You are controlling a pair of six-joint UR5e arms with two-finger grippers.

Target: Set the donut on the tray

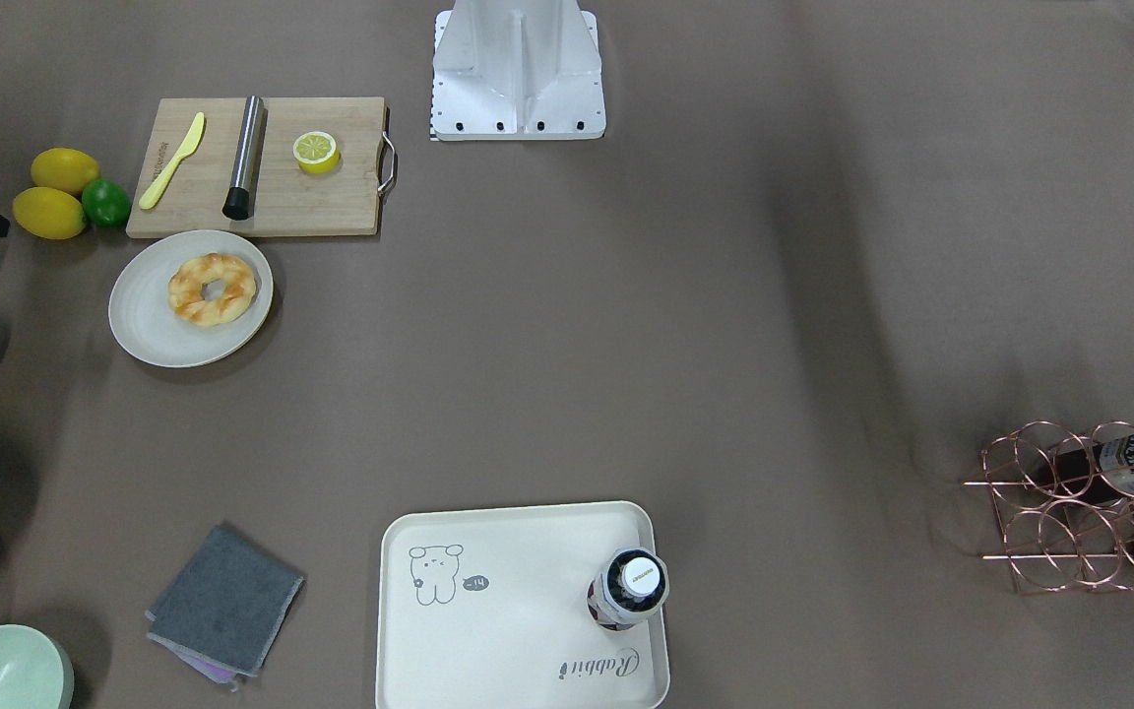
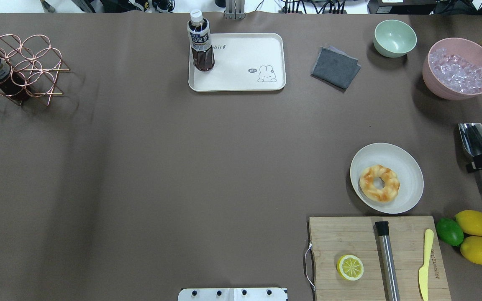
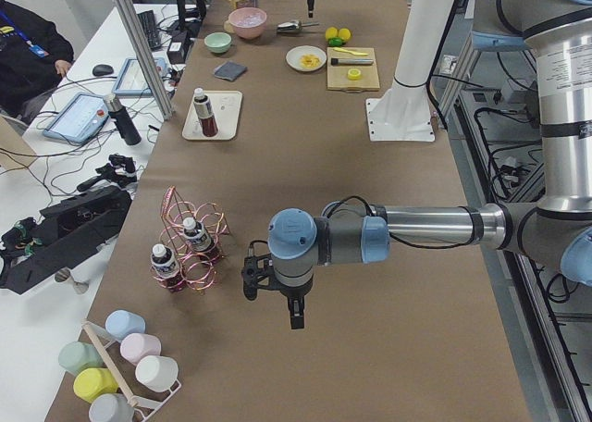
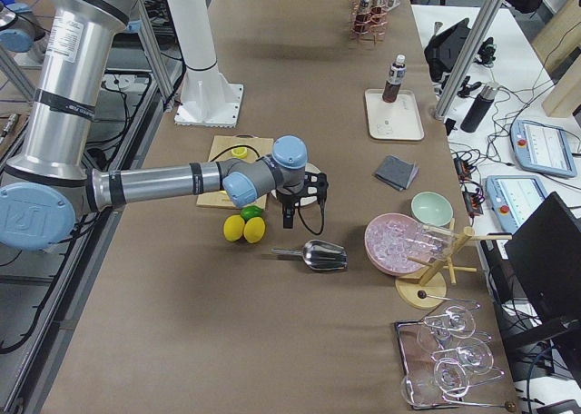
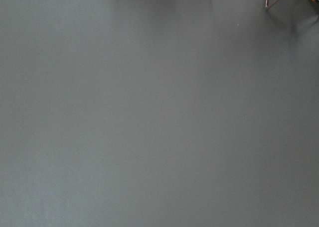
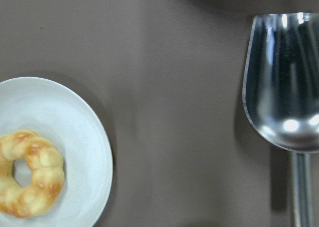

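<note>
The donut point(image 1: 213, 289), twisted and golden-brown, lies on a round off-white plate point(image 1: 149, 330); it also shows in the overhead view point(image 2: 379, 183) and at the lower left of the right wrist view point(image 6: 32, 179). The cream tray point(image 1: 508, 630) with a grey animal drawing sits at the far middle of the table point(image 2: 241, 62), with a dark drink bottle point(image 2: 201, 42) standing on one corner. My right gripper point(image 4: 289, 220) hangs above the table between the plate and a metal scoop point(image 2: 475, 140); I cannot tell its state. My left gripper point(image 3: 294, 318) hangs far off near the wine rack; I cannot tell its state.
A wooden cutting board point(image 2: 349, 238) with a half lemon point(image 2: 350, 267), a steel rod and a yellow knife lies beside the plate. Two lemons and a lime point(image 2: 449, 231) sit to its right. A grey cloth point(image 2: 335, 67), green bowl point(image 2: 394, 38), pink ice bowl point(image 2: 458, 73) and copper wine rack point(image 2: 19, 69) stand around.
</note>
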